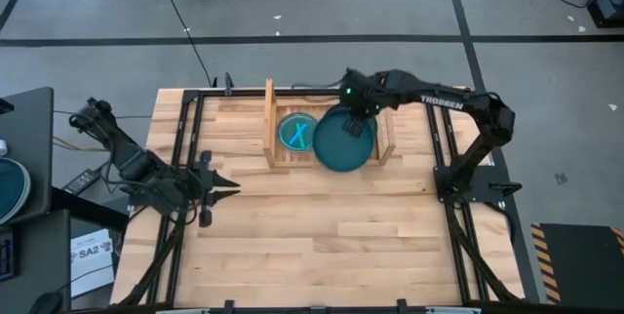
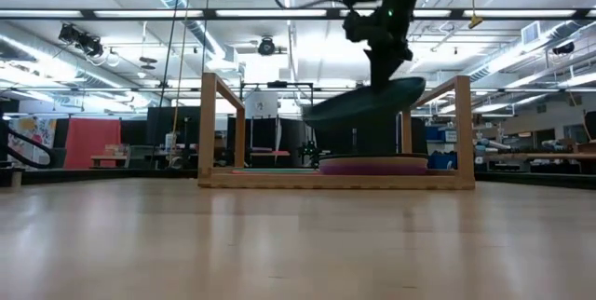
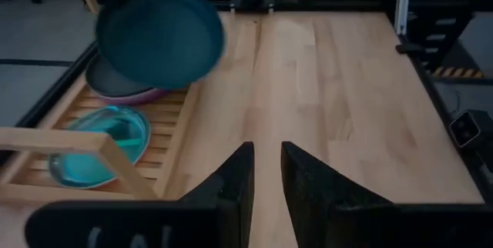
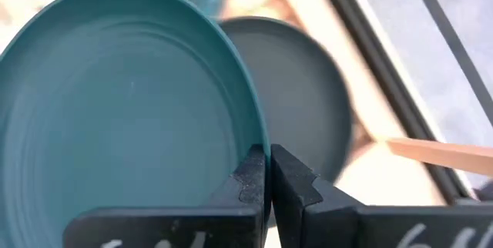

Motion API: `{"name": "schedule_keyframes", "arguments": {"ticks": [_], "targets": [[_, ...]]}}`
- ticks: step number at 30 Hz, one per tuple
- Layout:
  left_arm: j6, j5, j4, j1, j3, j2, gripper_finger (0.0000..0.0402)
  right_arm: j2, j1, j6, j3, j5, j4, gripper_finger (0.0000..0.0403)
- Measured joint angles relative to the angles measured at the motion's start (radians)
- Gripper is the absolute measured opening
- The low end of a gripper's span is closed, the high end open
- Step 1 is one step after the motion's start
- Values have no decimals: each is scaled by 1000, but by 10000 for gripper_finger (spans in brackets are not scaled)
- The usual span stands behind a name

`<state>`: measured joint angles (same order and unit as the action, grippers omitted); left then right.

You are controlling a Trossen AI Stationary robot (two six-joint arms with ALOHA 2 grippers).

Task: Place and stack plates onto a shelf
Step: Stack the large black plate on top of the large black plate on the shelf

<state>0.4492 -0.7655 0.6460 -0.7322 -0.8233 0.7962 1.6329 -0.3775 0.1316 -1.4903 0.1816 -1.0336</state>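
Observation:
A dark teal plate (image 1: 341, 143) hangs tilted over the wooden shelf (image 1: 270, 119) at the table's far side, with my right gripper (image 4: 266, 175) shut on its rim. Under it, a stack of plates (image 2: 372, 163) with a dark one on top (image 4: 304, 102) lies on the right half of the shelf slats. A translucent cyan plate (image 1: 297, 134) lies flat on the left half. My left gripper (image 3: 266, 179) hovers near the table's left edge (image 1: 219, 189), its fingers a little apart with nothing between them. My right gripper pinches the teal plate's rim (image 4: 250, 136) between its two fingers, at the plate's far right part. The fingers come slanting down from the far right. The plate is lifted clear of the stack and tilted, its left edge (image 2: 312, 114) lower than its right.
The shelf's two upright side boards (image 2: 209, 123) (image 2: 463, 128) stand on either side of the plates. Bare wooden tabletop (image 1: 322, 236) stretches from the shelf to the near edge. Black frame rails (image 1: 185, 158) run along both table sides.

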Motion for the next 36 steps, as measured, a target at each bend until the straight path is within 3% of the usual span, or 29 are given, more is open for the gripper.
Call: {"name": "schedule_keyframes", "arguments": {"ticks": [5, 12, 26, 36], "targets": [[-8, -1, -92, 0, 88, -51, 73, 0, -117, -77, 2, -29, 24, 13], [-65, -1, -147, 0, 100, -58, 73, 0, -221, -120, 2, -37, 77, 13], [-76, 0, -164, 0, 100, -57, 73, 2, -241, -158, 143, -29, 234, 14], [-76, 0, -164, 0, 100, -57, 73, 1, -257, -159, 200, -26, 244, 17]]}}
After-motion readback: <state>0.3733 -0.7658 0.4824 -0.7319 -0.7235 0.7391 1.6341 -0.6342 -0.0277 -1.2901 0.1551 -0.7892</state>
